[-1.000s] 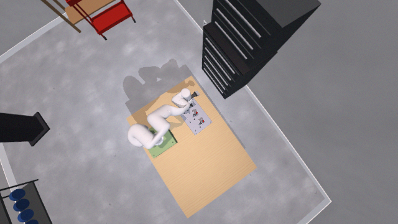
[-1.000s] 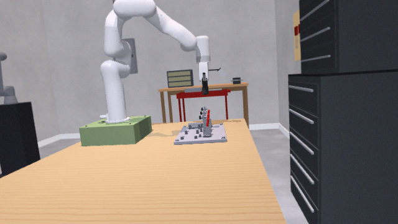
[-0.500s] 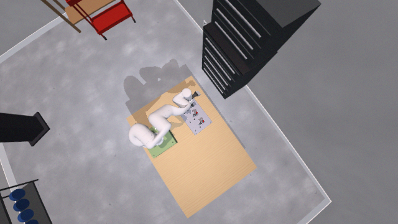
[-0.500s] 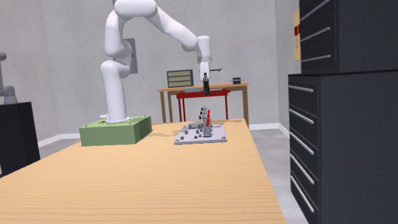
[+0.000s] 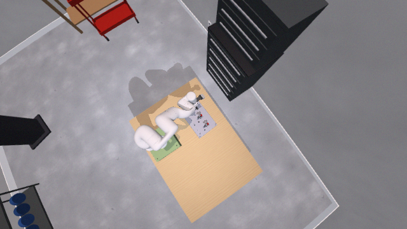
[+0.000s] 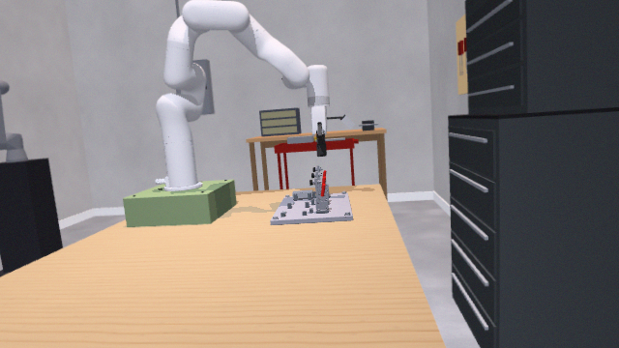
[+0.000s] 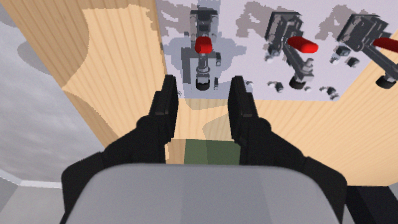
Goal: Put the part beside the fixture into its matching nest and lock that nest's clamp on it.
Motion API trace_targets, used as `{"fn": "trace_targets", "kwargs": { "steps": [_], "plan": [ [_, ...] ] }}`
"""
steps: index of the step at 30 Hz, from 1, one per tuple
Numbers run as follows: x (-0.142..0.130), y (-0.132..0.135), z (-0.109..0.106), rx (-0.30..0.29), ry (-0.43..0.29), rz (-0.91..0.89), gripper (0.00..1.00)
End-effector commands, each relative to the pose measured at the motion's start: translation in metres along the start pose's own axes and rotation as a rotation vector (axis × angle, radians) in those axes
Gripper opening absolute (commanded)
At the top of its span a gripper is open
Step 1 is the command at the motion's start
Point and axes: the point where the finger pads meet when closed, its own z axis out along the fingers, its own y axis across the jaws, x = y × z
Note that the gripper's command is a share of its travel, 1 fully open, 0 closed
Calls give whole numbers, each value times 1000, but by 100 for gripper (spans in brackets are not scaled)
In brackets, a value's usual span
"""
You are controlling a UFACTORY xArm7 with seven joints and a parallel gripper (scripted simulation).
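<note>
The grey fixture plate (image 6: 313, 210) lies on the wooden table and carries three toggle clamps with red handles. In the wrist view the left clamp's handle (image 7: 204, 45) points up towards the camera; the other two handles (image 7: 302, 45) (image 7: 387, 44) lean to the right. A pale grey slab, the part (image 7: 205, 67), lies in the left nest under that clamp; it also shows in the exterior view (image 6: 302, 194). My gripper (image 7: 203, 89) hangs well above the left clamp (image 6: 320, 151), fingers about half apart with nothing between them.
The arm's green base block (image 6: 180, 202) stands on the table left of the plate. A tall black drawer cabinet (image 6: 532, 193) stands to the right of the table. A bench and a red cart (image 6: 314, 145) stand behind.
</note>
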Motion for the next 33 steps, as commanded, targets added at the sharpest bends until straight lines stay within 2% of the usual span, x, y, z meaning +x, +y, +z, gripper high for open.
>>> {"fn": "trace_targets", "kwargs": {
  "steps": [1,15,33],
  "plan": [
    [2,0,7,0,6,0,47],
    [3,0,49,0,6,0,47],
    [3,0,54,0,6,0,47]
  ]
}}
